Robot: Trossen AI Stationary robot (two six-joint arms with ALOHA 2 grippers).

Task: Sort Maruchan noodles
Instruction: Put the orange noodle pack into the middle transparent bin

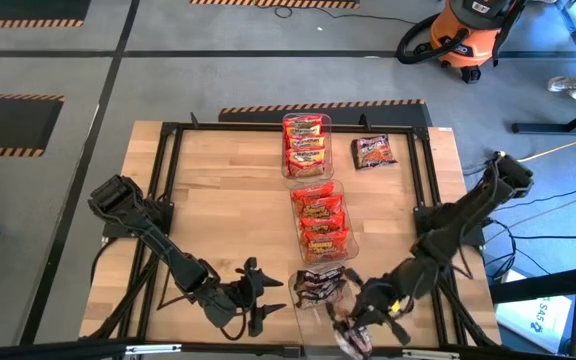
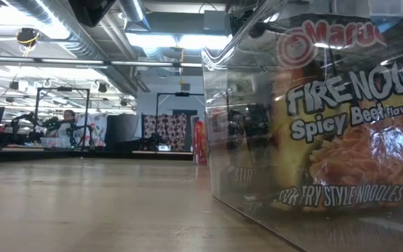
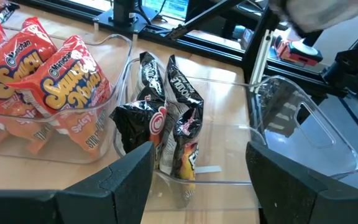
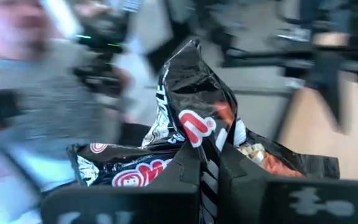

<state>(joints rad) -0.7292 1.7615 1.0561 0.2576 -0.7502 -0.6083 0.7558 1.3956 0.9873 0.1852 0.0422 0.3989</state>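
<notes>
Wooden tabletop (image 1: 218,200) is carrying a row of clear bins down its middle, and most of the sorting is looking done. Red-yellow packets (image 1: 305,143) are filling the far bin (image 1: 328,122), and orange packets (image 1: 320,215) are filling the middle bin (image 1: 296,222). Dark packets (image 3: 163,124) are standing on edge in the near bin (image 3: 291,106), which is showing plenty of room beside them.

Right gripper (image 1: 353,330) is hanging at the table's near edge, just beside the near bin, its fingers closed on a black packet (image 4: 191,130) that is pinched upright between them. It seems to be clear of the bin, though the overhead view is crowded there. Left gripper (image 1: 258,295) is waiting near the same bin, fingers spread wide and holding nothing.

Judging from this, what is remaining is dropping the held packet in with the other dark ones, then fetching the lone dark packet (image 1: 373,151) lying on the table beside the far bin.
</notes>
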